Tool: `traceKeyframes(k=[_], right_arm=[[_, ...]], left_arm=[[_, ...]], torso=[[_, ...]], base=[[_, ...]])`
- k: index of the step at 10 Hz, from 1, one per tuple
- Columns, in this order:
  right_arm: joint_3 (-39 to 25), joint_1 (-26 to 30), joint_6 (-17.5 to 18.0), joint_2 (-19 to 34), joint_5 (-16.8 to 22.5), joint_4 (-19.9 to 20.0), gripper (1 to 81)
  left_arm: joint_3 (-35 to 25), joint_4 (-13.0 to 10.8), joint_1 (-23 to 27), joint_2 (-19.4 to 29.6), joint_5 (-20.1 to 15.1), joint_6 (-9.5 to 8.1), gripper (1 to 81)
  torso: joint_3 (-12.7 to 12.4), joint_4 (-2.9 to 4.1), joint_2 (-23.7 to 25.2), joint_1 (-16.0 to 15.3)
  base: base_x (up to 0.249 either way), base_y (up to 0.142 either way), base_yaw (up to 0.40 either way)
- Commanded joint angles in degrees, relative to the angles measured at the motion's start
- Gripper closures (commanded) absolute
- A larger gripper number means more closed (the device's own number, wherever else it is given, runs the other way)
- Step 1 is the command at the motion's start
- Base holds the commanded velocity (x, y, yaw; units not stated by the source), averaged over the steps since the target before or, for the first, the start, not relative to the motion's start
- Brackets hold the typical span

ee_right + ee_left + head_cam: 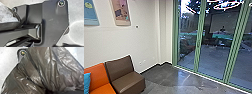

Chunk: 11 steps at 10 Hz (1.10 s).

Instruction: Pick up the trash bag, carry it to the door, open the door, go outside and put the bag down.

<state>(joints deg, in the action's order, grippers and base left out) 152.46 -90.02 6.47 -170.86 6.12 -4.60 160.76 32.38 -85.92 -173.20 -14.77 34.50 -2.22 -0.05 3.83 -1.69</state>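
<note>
The dark, shiny trash bag (41, 68) looms large in the left wrist view, its creased plastic drawn together into a tight gather. At that gather is my left gripper (48, 91), shut on the bag. Part of a plastic bag (7, 14), pale and crumpled, also shows in the right wrist view, beside the robot's own bar and plate. Tall glass door panels (214, 50) with green frames stand on the right of the head view, with paving behind them.
A brown chair (125, 77) and an orange seat (99, 81) with a blue cushion (86, 82) stand at the left along a white wall (144, 42). Two pictures hang above. Grey floor (166, 77) runs up to the glass.
</note>
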Motion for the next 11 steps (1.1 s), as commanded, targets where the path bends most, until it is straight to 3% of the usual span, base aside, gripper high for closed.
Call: traceKeyframes(k=[1, 11], right_arm=[[-0.2, 2.9, -0.1, 0.0, 3.4, -0.2, 1.0], [-0.1, 2.7, -0.1, -0.3, 3.4, -0.4, 1.0]], left_arm=[[0.0, 0.2, 3.4, -0.1, -4.8, 0.48, 81.1], [0.0, 0.2, 3.4, -0.1, -4.6, 0.48, 81.1]], torso=[[0.0, 0.0, 0.0, 0.0], [0.0, 0.0, 0.0, 0.0]], base=[[0.0, 0.0, -0.341], [0.0, 0.0, -0.342]])
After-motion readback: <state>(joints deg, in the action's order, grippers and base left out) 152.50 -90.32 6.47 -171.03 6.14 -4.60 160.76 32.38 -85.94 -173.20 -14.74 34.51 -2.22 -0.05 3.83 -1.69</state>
